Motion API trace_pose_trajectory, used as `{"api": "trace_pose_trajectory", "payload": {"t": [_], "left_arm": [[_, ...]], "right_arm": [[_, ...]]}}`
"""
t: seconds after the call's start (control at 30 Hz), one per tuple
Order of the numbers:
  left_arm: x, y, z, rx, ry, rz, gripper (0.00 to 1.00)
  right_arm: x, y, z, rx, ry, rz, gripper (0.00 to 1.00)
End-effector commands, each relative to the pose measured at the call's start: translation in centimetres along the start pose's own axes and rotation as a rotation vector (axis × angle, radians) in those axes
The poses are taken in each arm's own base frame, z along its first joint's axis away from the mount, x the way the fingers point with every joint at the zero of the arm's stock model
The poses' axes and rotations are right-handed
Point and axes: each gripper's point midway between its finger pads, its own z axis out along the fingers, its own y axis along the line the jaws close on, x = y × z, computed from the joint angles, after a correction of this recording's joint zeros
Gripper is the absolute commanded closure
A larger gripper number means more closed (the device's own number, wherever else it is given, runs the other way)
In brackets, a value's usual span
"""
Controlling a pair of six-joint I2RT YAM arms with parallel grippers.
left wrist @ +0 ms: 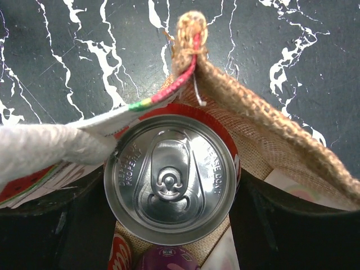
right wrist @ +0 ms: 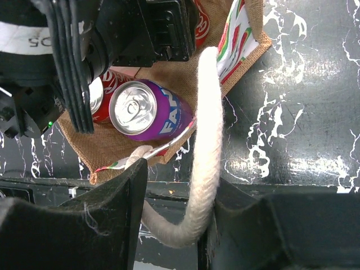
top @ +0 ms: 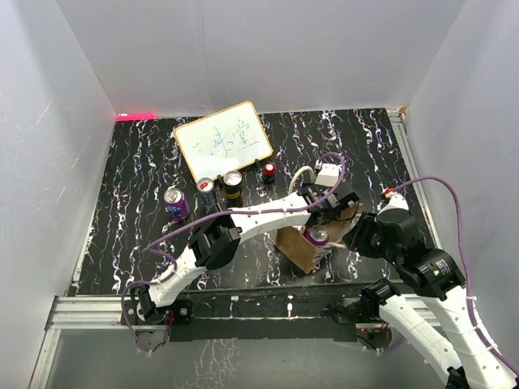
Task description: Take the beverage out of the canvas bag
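Observation:
The brown canvas bag [top: 293, 245] stands at the table's near edge, and its woven rim shows in the left wrist view [left wrist: 264, 121]. My left gripper [top: 318, 212] reaches into it from above. In the left wrist view it [left wrist: 171, 188] is shut on a red can with a silver top [left wrist: 170, 179] at the bag's corner. A purple can [right wrist: 160, 112] and another red can [right wrist: 104, 93] lie inside the bag. My right gripper [right wrist: 177, 188] is shut on the bag's white cord handle [right wrist: 205, 140], at the bag's right side [top: 350, 237].
A whiteboard [top: 223, 139] lies at the back. A purple can [top: 176, 203], two more cans [top: 207, 188] [top: 233, 183] and a small red item [top: 268, 171] stand left of and behind the bag. White walls enclose the table. A metal rail [top: 243, 308] runs along the near edge.

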Motion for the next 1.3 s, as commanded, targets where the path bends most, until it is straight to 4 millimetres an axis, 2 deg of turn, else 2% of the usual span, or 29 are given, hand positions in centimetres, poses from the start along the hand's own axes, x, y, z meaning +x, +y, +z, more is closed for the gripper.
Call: {"api": "trace_pose_trajectory", "payload": {"t": [0.0, 0.1, 0.27, 0.4, 0.5, 0.67, 0.83, 1.0, 1.13, 1.27], "left_arm": [[-3.5, 0.4, -0.9, 0.005, -0.068, 0.005, 0.53], [-4.4, 0.1, -2.2, 0.045, -0.074, -0.005, 0.61], [-5.0, -0.4, -4.9, 0.132, -0.04, -0.059, 0.67], [-6.3, -1.3, -8.6, 0.239, 0.003, -0.1, 0.72], [-7.4, -1.1, -11.0, 0.295, -0.004, -0.142, 0.74], [-9.0, -1.0, -14.7, 0.429, -0.034, -0.256, 0.84], [-10.6, -1.2, -19.2, 0.581, -0.049, -0.279, 0.84], [-12.5, 0.7, -24.1, 0.667, -0.092, -0.276, 0.86], [-14.3, 3.4, -27.7, 0.69, -0.17, -0.279, 0.9], [-15.9, 6.0, -30.5, 0.698, -0.255, -0.299, 0.97]], "right_arm": [[-1.4, 1.2, -1.1, -0.063, -0.061, -0.013, 0.61], [-1.3, 1.4, -1.2, -0.088, -0.065, -0.025, 0.61], [-1.3, 1.9, -1.5, -0.133, -0.092, -0.029, 0.61], [-1.2, 1.4, -1.7, -0.103, -0.087, -0.004, 0.61], [-0.5, 1.2, -1.3, -0.104, -0.063, -0.003, 0.62], [-0.3, 1.7, -1.4, -0.15, -0.081, -0.004, 0.62], [-0.1, 1.7, -1.1, -0.145, -0.056, -0.014, 0.62], [-0.5, 2.1, -1.0, -0.16, -0.068, -0.028, 0.62], [-0.3, 2.1, -0.7, -0.149, -0.049, -0.029, 0.62], [-0.3, 2.0, -0.7, -0.148, -0.05, -0.026, 0.62]]}}
